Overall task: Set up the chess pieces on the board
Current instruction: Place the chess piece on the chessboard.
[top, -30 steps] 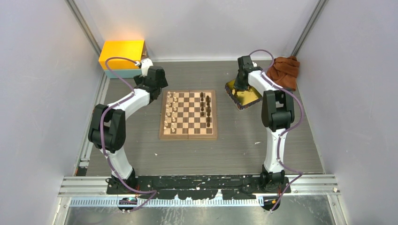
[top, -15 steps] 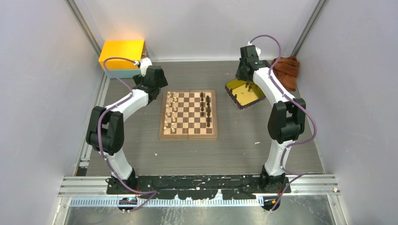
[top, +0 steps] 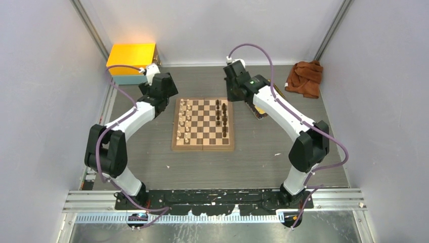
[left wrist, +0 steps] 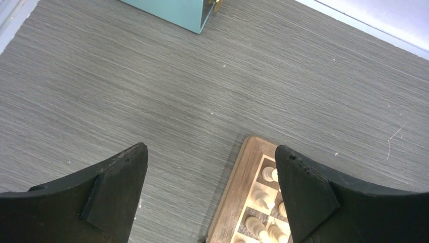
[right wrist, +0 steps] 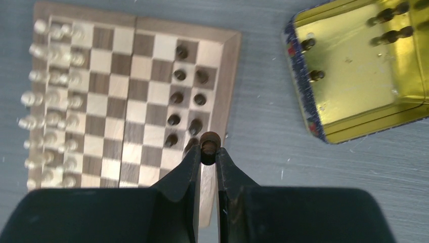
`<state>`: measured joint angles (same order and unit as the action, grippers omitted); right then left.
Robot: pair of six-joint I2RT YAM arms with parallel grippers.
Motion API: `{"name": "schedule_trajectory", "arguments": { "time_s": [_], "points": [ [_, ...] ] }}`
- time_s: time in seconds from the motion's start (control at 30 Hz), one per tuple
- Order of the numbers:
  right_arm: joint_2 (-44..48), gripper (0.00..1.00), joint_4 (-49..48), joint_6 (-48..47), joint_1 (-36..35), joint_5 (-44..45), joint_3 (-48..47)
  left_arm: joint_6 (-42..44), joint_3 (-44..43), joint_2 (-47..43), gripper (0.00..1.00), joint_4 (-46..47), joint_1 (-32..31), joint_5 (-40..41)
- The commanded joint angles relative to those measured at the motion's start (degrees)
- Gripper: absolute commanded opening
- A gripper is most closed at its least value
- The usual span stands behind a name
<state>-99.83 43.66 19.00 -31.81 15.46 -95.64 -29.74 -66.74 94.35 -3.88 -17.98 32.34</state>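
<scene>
a second ago my right hand (right wrist: 208, 152) was down over the tin (right wrist: 354, 76); now it has swung left and hangs by the far right corner of the board (top: 203, 147). its fingers are pressed in on a dark piece (right wrist: 209, 140), the round head just showing between the tips, and the wrist view puts it over the board's right edge, above the dark pieces (right wrist: 182, 96) already standing there.

so the pick is done and i judge this the carry, with the placing still to come: an empty square in those two rows needs finding without knocking a neighbour over.

the pale pieces (right wrist: 50, 96) fill their side. a few more dark ones (right wrist: 389, 36) lie in the tin, so more trips remain.

my left hand (left wrist: 211, 149) has hardly shifted; it is spread wide, holding nothing, off the board's far left corner.
</scene>
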Motion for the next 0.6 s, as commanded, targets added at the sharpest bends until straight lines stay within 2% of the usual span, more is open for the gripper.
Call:
{"name": "schedule_trajectory", "arguments": {
  "time_s": [0.0,0.23,0.57],
  "points": [
    [4.46,0.01,2.94,-1.43,-4.50,3.46,1.23,1.16,2.05,-5.12,0.97,2.77,0.22,1.36],
    [5.76,0.01,4.30,-0.43,-11.97,5.35,4.76,2.49,5.31,-9.25,0.97,2.41,0.22,2.18],
    [3.75,0.01,5.16,2.11,-17.93,6.33,6.75,2.79,7.40,-12.10,0.97,2.60,0.22,2.20]
  ]
}}
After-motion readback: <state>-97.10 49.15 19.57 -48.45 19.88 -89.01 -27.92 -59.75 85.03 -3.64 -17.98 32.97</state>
